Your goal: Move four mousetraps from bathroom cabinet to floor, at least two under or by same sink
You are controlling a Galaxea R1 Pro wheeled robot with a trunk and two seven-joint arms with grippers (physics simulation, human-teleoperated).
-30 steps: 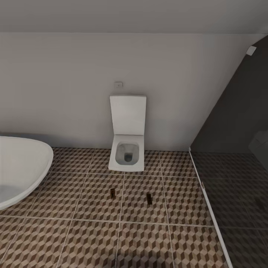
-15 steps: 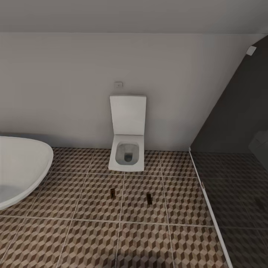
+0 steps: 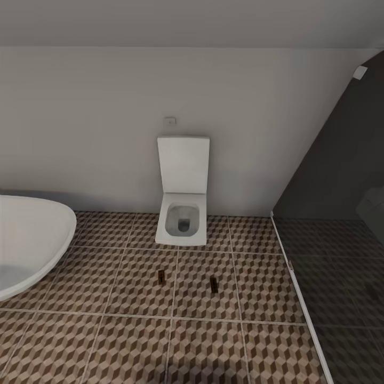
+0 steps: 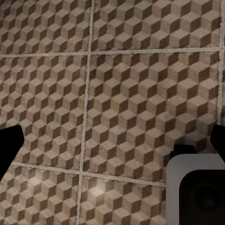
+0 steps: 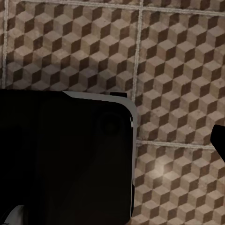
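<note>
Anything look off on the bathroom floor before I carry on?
Two mousetraps lie flat on the bathroom floor before the toilet, apart, each by a grout line. Nothing spilled or damaged.

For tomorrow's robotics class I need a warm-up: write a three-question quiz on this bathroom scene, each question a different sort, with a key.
1. How many mousetraps lie on the floor?
2. True or false: both traps lie in front of the toilet.
3. The white basin is at: A) the robot's left, B) the robot's right.

Key: 1. Two, the second at. 2. True. 3. A.
</note>
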